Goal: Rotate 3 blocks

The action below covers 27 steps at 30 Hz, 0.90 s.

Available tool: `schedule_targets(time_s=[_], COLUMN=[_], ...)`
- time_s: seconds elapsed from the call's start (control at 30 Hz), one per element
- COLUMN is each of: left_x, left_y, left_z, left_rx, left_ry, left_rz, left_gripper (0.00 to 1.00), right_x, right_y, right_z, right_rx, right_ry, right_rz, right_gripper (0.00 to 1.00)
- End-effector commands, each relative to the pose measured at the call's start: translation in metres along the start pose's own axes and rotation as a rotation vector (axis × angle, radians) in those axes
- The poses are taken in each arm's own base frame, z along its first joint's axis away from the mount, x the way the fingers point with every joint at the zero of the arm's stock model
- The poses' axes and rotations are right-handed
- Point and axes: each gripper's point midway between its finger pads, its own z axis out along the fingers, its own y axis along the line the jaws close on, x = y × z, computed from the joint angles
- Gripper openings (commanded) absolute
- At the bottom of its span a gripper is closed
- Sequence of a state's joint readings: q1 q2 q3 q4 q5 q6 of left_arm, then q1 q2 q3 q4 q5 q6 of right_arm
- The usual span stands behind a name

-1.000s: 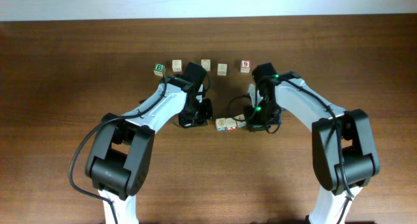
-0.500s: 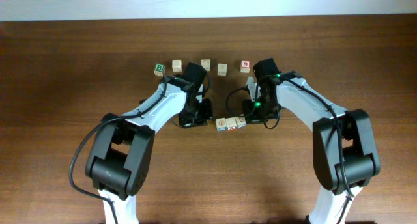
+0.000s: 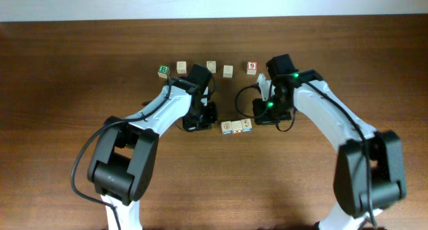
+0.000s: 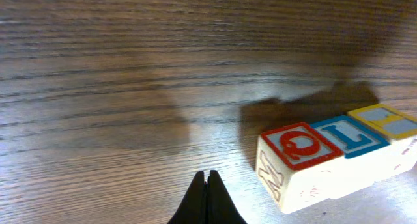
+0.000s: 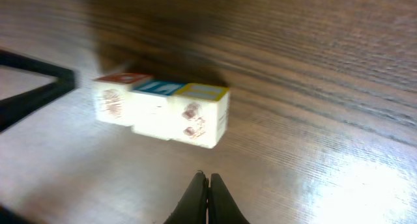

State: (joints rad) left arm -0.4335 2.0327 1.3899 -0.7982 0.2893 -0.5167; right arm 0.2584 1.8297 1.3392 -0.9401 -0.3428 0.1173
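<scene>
Wooden table (image 3: 67, 123); blocks (image 4: 345, 142), letters readable left wrist only

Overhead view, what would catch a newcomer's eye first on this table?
Three blocks pressed side by side in a short row on the table, tops pale cream, stand out first. The left pincer and the right pincer, both shut and empty, flank that row, one at each end. Behind them a line of loose cubes runs along the far side.
</scene>
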Motion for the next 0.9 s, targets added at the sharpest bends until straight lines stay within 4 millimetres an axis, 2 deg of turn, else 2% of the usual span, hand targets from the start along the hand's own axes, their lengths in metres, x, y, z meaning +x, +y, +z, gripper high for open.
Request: schedule_targets(time_s=[0.0, 0.1, 0.2, 0.3, 0.37, 0.43, 0.57, 0.67, 0.77, 0.87], left_x=[-0.016, -0.015, -0.015, -0.014, -0.014, -0.012, -0.007, -0.005, -0.004, -0.004], left_y=[-0.006, -0.006, -0.007, -0.009, -0.010, -0.012, -0.021, -0.024, -0.025, -0.024], left_z=[-0.034, -0.035, -0.033, -0.032, -0.032, -0.031, -0.028, -0.025, -0.024, -0.023], left_rx=[-0.024, -0.026, -0.052, -0.061, -0.060, -0.059, -0.061, -0.079, -0.079, -0.080], left_ry=[-0.120, -0.120, -0.134, -0.141, -0.140, -0.138, -0.139, -0.145, -0.144, -0.141], left_rz=[0.051, 0.051, 0.064, 0.068, 0.071, 0.066, 0.095, 0.113, 0.116, 0.116], left_gripper=[0.00, 0.00, 0.00, 0.00, 0.00, 0.00, 0.00, 0.00, 0.00, 0.00], right_x=[-0.004, 0.000, 0.007, 0.003, -0.005, -0.013, -0.021, -0.021, -0.018, -0.019], right_y=[0.027, 0.048, 0.070, 0.076, 0.059, 0.035, -0.004, -0.016, -0.021, -0.023], right_z=[-0.026, -0.026, -0.020, -0.018, -0.021, -0.027, -0.029, -0.018, -0.004, 0.001], right_rx=[-0.111, -0.201, -0.219, -0.216, -0.178, -0.148, -0.088, -0.074, -0.072, -0.072], right_ry=[-0.055, -0.045, -0.031, -0.050, -0.069, -0.090, -0.109, -0.080, -0.042, -0.035], right_rz=[-0.088, -0.160, -0.251, -0.266, -0.182, -0.096, -0.012, 0.017, 0.033, 0.036], right_gripper=[0.05, 0.05, 0.05, 0.05, 0.05, 0.05, 0.05, 0.05, 0.05, 0.05])
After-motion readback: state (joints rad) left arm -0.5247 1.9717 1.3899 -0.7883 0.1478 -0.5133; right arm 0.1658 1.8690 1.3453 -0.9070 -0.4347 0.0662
